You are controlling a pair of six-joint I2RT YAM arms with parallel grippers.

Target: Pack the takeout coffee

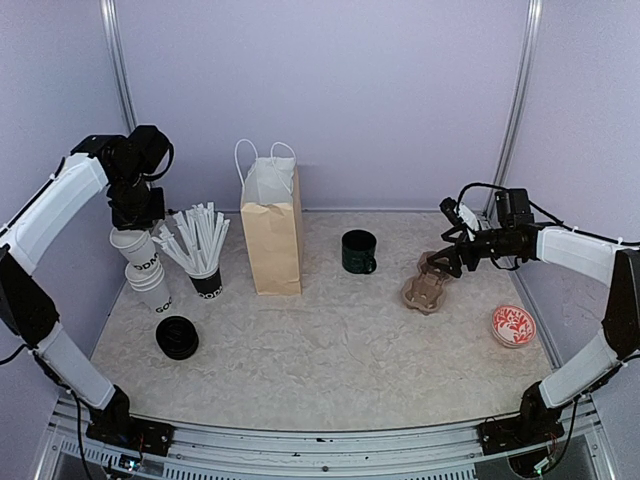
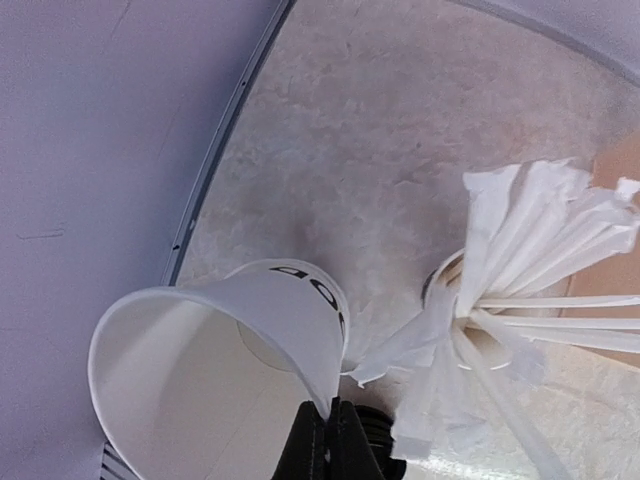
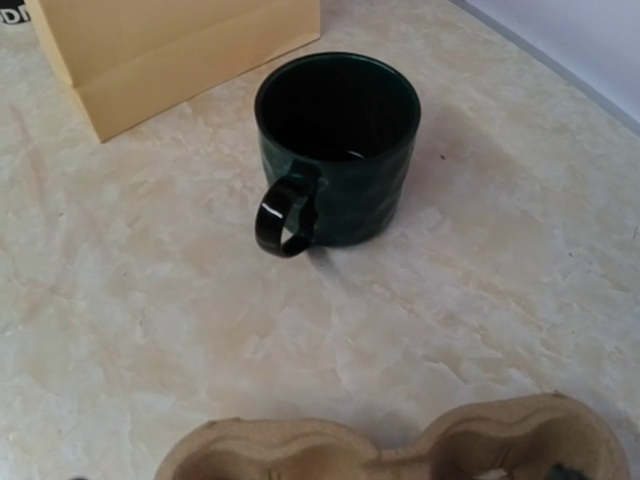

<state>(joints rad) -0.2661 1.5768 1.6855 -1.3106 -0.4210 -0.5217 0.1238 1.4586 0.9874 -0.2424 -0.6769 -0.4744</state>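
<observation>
My left gripper [image 1: 131, 228] is shut on the rim of a white paper takeout cup [image 1: 133, 246] with black lettering, held lidless just above a leaning stack of like cups [image 1: 155, 288]. In the left wrist view the black fingers [image 2: 318, 440] pinch the cup wall [image 2: 230, 340] at the rim, and the cup is empty. A stack of black lids [image 1: 177, 337] lies on the table in front of the cups. My right gripper [image 1: 446, 263] stands open over the far end of a brown cardboard cup carrier [image 1: 428, 287]; its fingers hardly show in the right wrist view.
A black cup stuffed with white straws [image 1: 203, 272] stands right beside the cups. A brown paper bag [image 1: 271, 232] stands upright at the back middle. A dark green mug [image 3: 338, 145] sits between bag and carrier [image 3: 400, 452]. A red-and-white round disc [image 1: 513, 325] lies near the right.
</observation>
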